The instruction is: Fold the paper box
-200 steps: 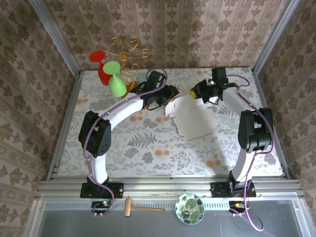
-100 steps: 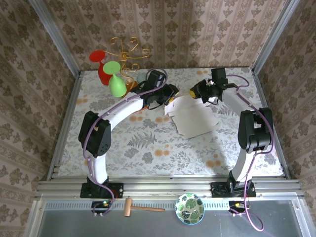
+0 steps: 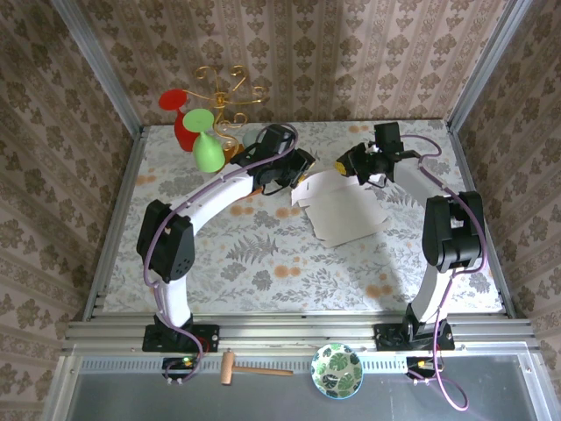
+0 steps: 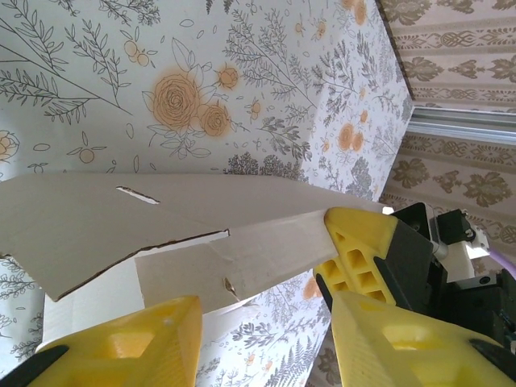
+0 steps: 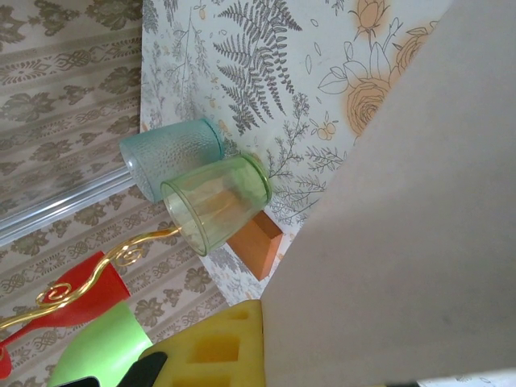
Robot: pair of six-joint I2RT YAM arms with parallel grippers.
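Held up by its far edge over the floral worktop (image 3: 219, 254), towards its far right of centre, the paper box (image 3: 346, 210) is an unfolded pale sheet with its flaps spread out. Both arms reach over to its far edge.

The left hand (image 3: 304, 168) sits at the sheet's far left corner. From the left wrist, its two yellow fingers (image 4: 153, 339) stand well apart, and the sheet (image 4: 161, 218) lies beyond them with a short slit and a torn-looking cut line showing. The corner flap there is lifted off the worktop.

The right hand (image 3: 348, 165) is at the far edge, just beside the left one. In the left wrist view one of its yellow fingers (image 4: 363, 250) presses against the raised edge of the card. From the right wrist, the sheet (image 5: 403, 226) lies against a yellow finger (image 5: 214, 347); the other finger is hidden behind the card, so the hand seems to be clamped on it.

At the far left corner a gold wire stand (image 3: 223, 88) carries a red cup (image 3: 175, 110) and a green cup (image 3: 208, 149). The right wrist camera also shows a teal tumbler (image 5: 169, 165), a clear green tumbler (image 5: 218, 201) and an orange-brown block (image 5: 254, 242) close together.

On the near ledge lie a wooden mallet (image 3: 250, 368) and a leaf-patterned bowl (image 3: 337, 370).
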